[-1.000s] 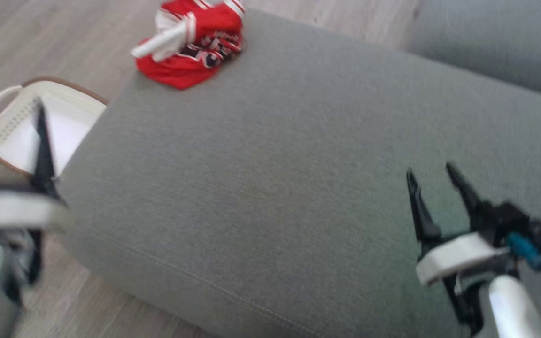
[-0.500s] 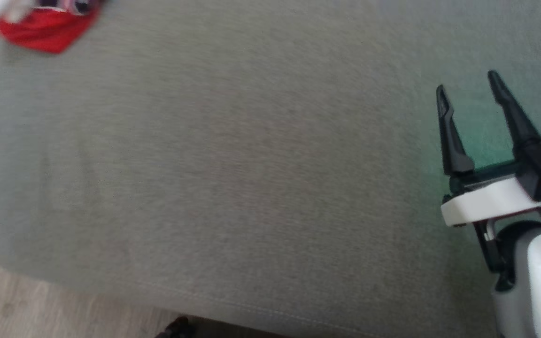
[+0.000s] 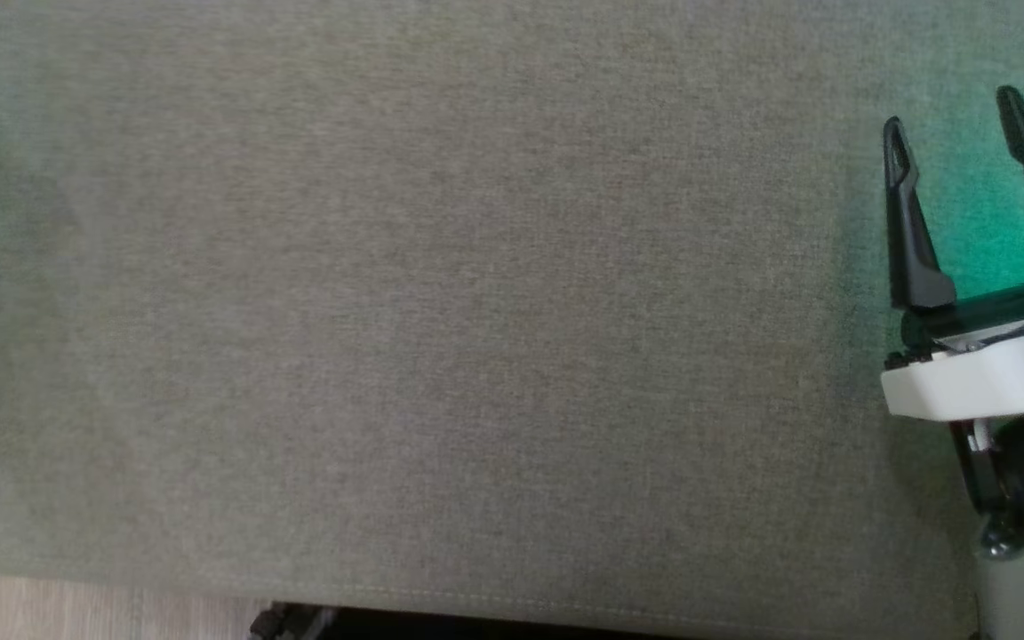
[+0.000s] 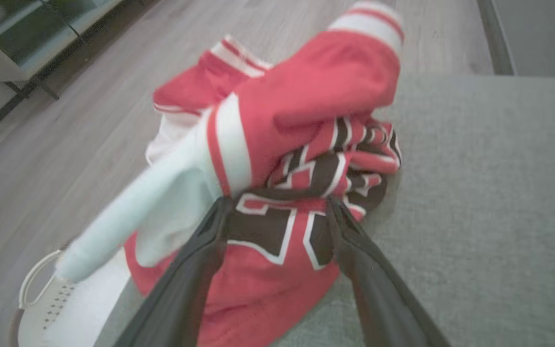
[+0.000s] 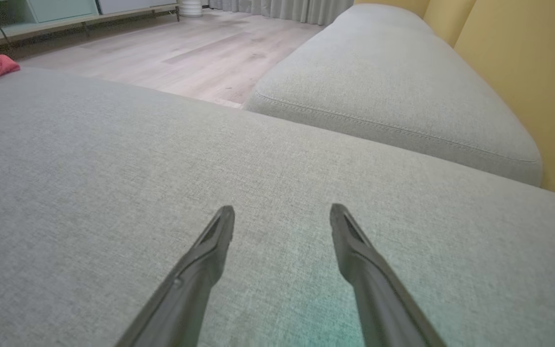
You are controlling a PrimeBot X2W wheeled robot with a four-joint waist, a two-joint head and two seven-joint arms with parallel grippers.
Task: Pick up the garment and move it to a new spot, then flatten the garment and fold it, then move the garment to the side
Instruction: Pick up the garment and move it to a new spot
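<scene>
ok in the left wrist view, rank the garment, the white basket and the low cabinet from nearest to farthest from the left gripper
1. garment, right at the left gripper fingertips
2. white basket, lower left, beside the cushion
3. low cabinet, upper left, across the wooden floor

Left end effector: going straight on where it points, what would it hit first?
Most likely the red garment: the open fingers of the left end effector frame it, though the gap is unclear.

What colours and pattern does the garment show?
Red garment with white-striped trim and black, white-edged lettering; best in left wrist view.
</scene>
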